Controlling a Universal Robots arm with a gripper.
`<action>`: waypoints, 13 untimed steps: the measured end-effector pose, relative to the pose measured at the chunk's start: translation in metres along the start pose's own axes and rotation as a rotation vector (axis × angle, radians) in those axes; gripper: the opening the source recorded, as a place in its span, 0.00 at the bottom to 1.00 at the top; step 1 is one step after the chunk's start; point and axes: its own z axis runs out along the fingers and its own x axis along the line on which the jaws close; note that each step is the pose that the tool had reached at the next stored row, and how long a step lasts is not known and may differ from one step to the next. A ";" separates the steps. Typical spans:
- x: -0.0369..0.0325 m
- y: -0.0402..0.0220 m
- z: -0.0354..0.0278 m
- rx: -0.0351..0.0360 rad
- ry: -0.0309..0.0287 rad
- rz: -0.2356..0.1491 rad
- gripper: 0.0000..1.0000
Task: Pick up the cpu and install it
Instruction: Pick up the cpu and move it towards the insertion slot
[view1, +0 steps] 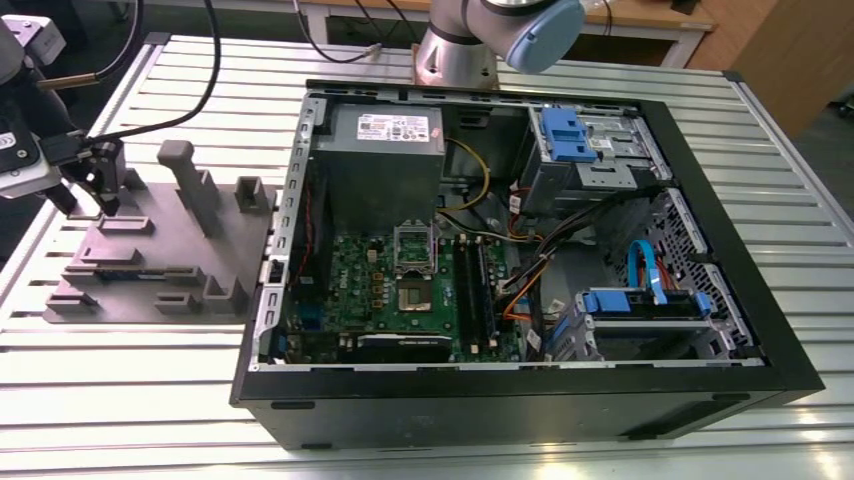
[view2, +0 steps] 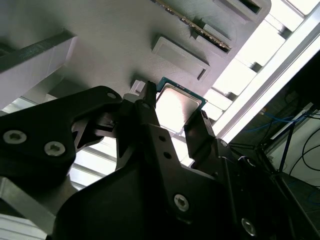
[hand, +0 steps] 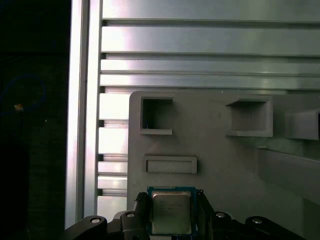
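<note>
Now the black two-fingered gripper (view1: 83, 200) pinches the small square silver-topped cpu (hand: 171, 212) by two sides over a grey moulded tray (view1: 160, 270), at the exterior view's left beside an open black computer case (view1: 534, 405).

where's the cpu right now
In the first wrist view the cpu is right at the gripper, by the edge of the grey parts holder, which stands to the exterior view's left of the open computer case.
</note>
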 end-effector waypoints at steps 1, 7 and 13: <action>0.0000 0.0000 -0.0002 0.0000 0.0000 0.000 0.47; 0.0000 0.0001 -0.0016 0.0002 0.0000 0.000 0.47; 0.0000 0.0002 -0.0040 0.0002 0.0000 0.001 0.47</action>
